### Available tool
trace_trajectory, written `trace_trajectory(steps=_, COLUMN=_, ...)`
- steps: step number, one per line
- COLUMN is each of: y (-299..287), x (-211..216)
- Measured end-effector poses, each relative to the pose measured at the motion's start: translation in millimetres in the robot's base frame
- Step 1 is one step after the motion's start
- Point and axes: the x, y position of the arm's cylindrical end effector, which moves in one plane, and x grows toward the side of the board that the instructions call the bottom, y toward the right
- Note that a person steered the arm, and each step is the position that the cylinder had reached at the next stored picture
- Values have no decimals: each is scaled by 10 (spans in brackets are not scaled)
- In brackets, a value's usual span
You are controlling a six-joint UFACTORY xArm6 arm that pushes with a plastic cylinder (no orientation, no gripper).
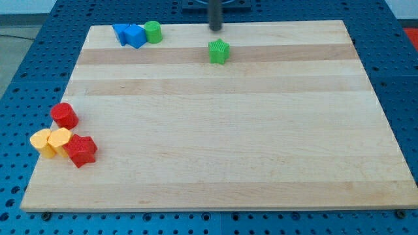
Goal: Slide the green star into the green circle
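The green star (219, 51) sits near the view's top, a little right of the board's middle. The green circle (153, 31) stands at the top left, touching a blue block (136, 36). My tip (215, 29) is just above the green star in the view, slightly to its left, with a small gap between them. The rod runs up out of the view's top.
A second blue block (121, 32) sits left of the first one. At the view's left edge lie a red circle (64, 115), two yellow blocks (42, 141) (60, 139) and a red star (81, 150). The wooden board (215, 130) lies on a blue perforated table.
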Motion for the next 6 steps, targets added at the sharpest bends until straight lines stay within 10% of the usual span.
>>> trace_trajectory(steps=2, y=1089, x=774)
trace_trajectory(steps=3, y=911, x=1277)
trace_trajectory(steps=6, y=-672, x=939)
